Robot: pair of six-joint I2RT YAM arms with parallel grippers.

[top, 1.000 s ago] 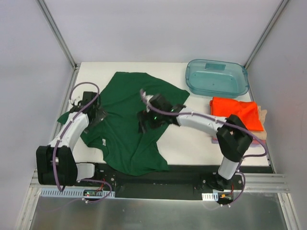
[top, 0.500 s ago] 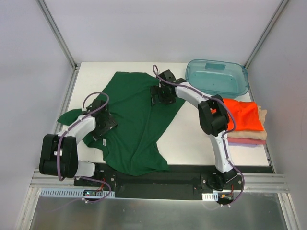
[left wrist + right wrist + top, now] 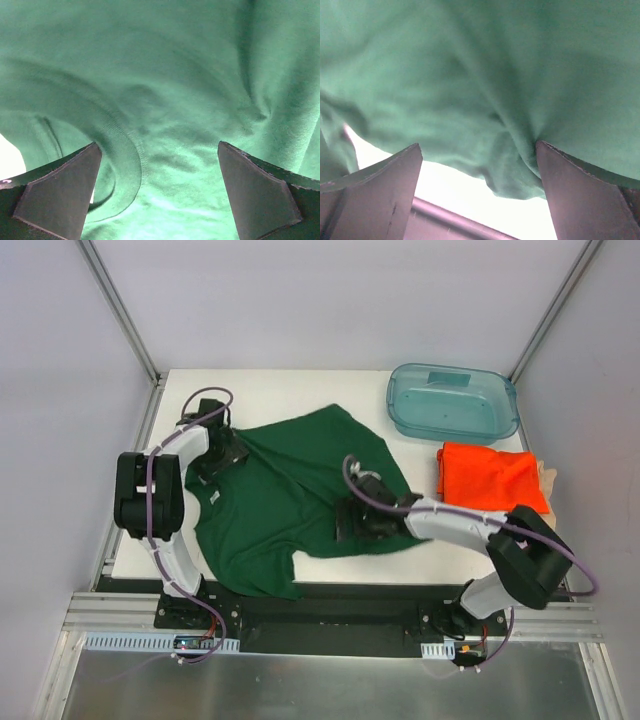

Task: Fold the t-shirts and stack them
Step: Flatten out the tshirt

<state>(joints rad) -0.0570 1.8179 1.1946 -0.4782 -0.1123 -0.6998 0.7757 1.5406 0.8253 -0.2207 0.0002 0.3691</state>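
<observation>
The dark green t-shirt (image 3: pixel 290 495) lies crumpled and partly spread across the middle of the white table (image 3: pixel 290 390). My left gripper (image 3: pixel 222 452) is open at the shirt's far left edge. The left wrist view shows its jaws wide apart (image 3: pixel 156 150) just above the cloth, with the ribbed collar (image 3: pixel 122 160) beside the left finger. My right gripper (image 3: pixel 352 520) is open over the shirt's near right part. In the right wrist view (image 3: pixel 477 147) a bunched edge of the shirt (image 3: pixel 520 175) hangs between the jaws and touches the right finger. A folded orange t-shirt (image 3: pixel 490 475) tops a stack at the right, with a beige edge (image 3: pixel 546 476) showing.
A translucent teal plastic tub (image 3: pixel 452 400) stands at the back right, just behind the orange stack. Metal frame posts (image 3: pixel 120 315) rise at both back corners. The table's near edge and rail (image 3: pixel 330 600) run just in front of the shirt.
The left arm swung from the near left to the shirt's far left edge. The right arm pulled back from the far middle to the near middle. The shirt shifted right and changed shape.
</observation>
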